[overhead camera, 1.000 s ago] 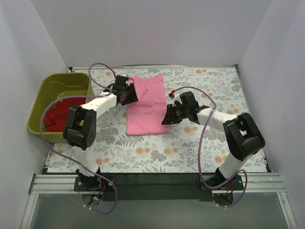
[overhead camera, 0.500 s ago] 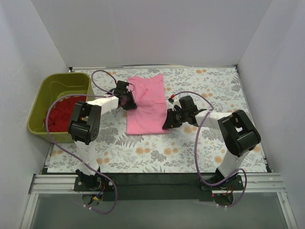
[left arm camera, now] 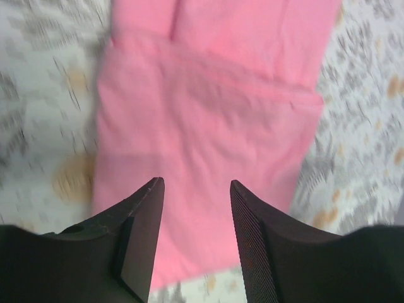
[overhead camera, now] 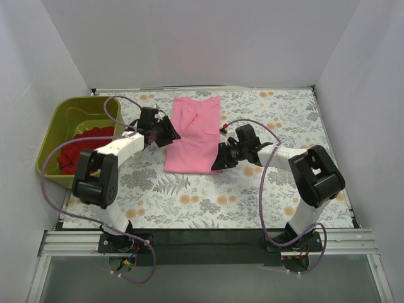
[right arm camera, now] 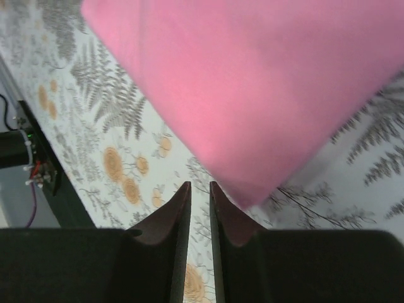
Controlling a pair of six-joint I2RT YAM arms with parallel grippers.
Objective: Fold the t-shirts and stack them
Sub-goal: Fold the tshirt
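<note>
The pink t-shirt (overhead camera: 194, 132) lies folded into a long strip on the flowered tablecloth (overhead camera: 252, 196) at mid-table. My left gripper (overhead camera: 170, 135) is at the shirt's left edge. Its jaws stand open and empty just above the pink cloth (left arm camera: 208, 107) in the left wrist view (left arm camera: 194, 184). My right gripper (overhead camera: 216, 164) is at the shirt's near right corner. Its jaws are almost closed on nothing in the right wrist view (right arm camera: 200, 184), with the pink corner (right arm camera: 252, 82) beside the right finger. The red t-shirt (overhead camera: 85, 148) lies crumpled in the tub.
The olive-green tub (overhead camera: 57, 120) stands at the table's left edge, beside my left arm. White walls close in the left, back and right sides. Purple cables loop off both arms over the cloth.
My left gripper has stayed at the shirt's edge. The pink shirt has shifted slightly left at its near end. My right gripper has moved a little left and nearer.
</note>
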